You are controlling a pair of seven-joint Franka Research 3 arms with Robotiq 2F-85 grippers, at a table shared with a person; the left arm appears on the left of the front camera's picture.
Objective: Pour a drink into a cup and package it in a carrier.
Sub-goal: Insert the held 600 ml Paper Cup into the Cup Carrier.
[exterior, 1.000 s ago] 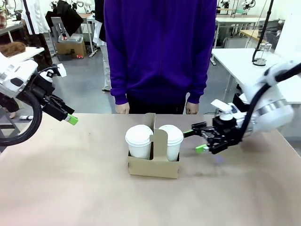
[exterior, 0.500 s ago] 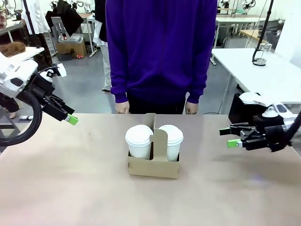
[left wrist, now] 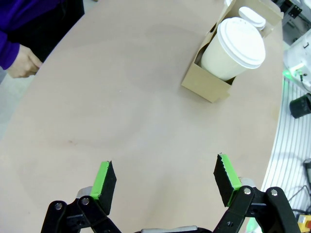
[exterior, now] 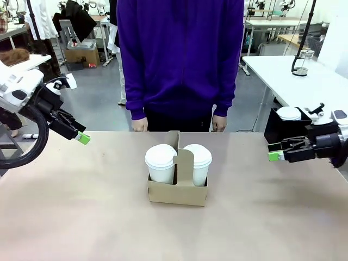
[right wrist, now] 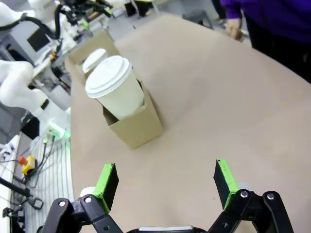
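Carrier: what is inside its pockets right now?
Two lidded white cups stand in the cardboard carrier, one on each side of its handle. The lids hide any drink.

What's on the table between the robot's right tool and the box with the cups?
Nothing. In the front view, only bare tabletop lies between the open right tool and the carrier. The right wrist view shows that same bare stretch.

Bright, even overhead room light, no glare; the brown cardboard drink carrier (exterior: 178, 187) casts only a faint, soft shadow on the matte tan tabletop (exterior: 81, 217); front view sharp throughout; both wrist views bow the table edge, wide-angle distortion strongest toward the corners.
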